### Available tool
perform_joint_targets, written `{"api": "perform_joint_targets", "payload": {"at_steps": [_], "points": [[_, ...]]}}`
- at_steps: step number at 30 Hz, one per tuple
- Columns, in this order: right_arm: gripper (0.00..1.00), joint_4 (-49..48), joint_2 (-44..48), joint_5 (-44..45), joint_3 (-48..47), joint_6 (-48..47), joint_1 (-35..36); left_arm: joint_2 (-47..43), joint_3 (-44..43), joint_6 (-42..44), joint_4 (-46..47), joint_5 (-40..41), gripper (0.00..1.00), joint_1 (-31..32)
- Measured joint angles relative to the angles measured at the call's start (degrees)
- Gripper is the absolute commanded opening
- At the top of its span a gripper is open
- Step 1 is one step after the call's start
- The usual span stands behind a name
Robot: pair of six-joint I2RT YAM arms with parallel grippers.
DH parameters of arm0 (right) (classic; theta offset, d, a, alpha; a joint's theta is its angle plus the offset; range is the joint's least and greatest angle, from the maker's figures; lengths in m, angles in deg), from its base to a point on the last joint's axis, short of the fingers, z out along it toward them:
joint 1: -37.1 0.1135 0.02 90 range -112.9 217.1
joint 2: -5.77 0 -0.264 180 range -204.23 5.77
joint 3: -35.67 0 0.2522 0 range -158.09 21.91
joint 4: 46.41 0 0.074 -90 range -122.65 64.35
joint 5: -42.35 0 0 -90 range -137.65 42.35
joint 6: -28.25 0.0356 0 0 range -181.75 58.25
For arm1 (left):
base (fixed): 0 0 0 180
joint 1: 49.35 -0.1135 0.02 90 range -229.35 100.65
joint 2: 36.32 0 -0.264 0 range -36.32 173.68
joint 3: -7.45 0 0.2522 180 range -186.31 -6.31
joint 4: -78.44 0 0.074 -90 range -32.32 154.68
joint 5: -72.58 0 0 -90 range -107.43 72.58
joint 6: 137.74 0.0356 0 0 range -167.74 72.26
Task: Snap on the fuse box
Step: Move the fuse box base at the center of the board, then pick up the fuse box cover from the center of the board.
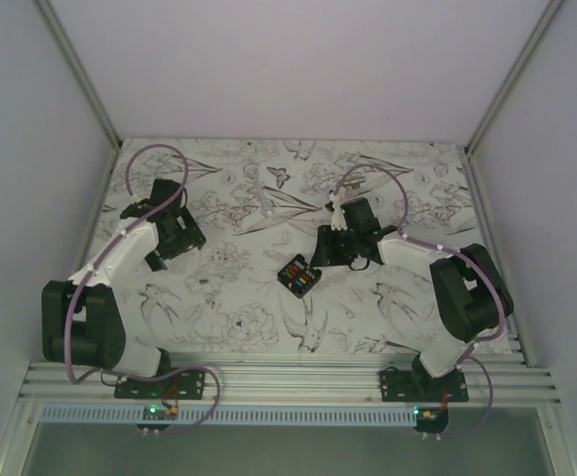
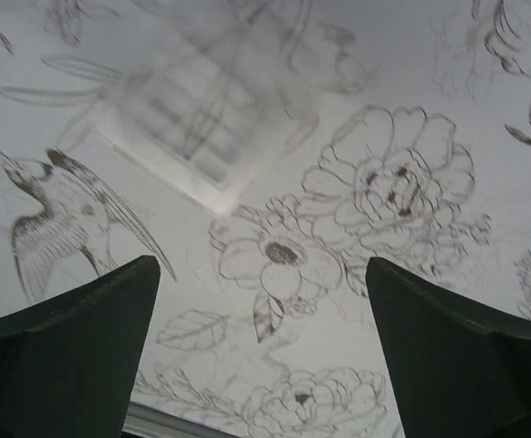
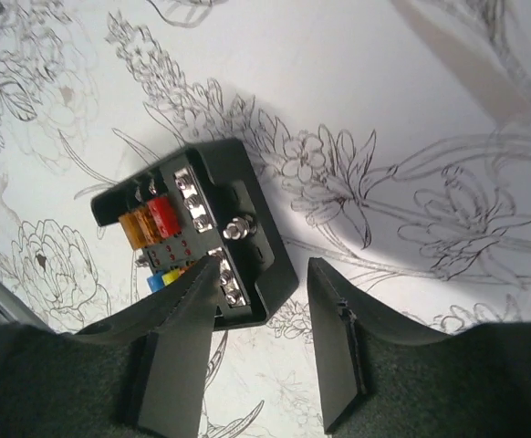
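The fuse box [image 1: 296,275] is a small black square box lying flat on the flower-patterned table [image 1: 239,327], its face with red, orange, yellow and blue fuses [image 3: 161,216] turned up. My right gripper [image 3: 264,265] hovers at its near corner, open; the left finger [image 3: 188,306] overlaps the box's face, the right finger [image 3: 334,319] stands apart from the box's side. From above, the right gripper [image 1: 330,260] sits just right of the box. My left gripper [image 2: 261,265] stands wide open over bare table, far left of the box [image 1: 174,248].
A clear, ribbed plastic cover [image 2: 202,128] lies blurred ahead of the left gripper; in the top view it shows as a pale piece [image 1: 266,205] by that gripper, far left of the box. White walls close the table on three sides. A metal rail [image 1: 288,382] runs along the near edge.
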Motion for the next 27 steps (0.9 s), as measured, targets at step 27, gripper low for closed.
{"api": "perform_joint_targets", "payload": {"at_steps": [27], "points": [[0.94,-5.0,13.8,-1.2,10.3,-7.5,-5.8,18.8,-6.3,17.8,9.1,-6.4,1.00,-11.3]]}}
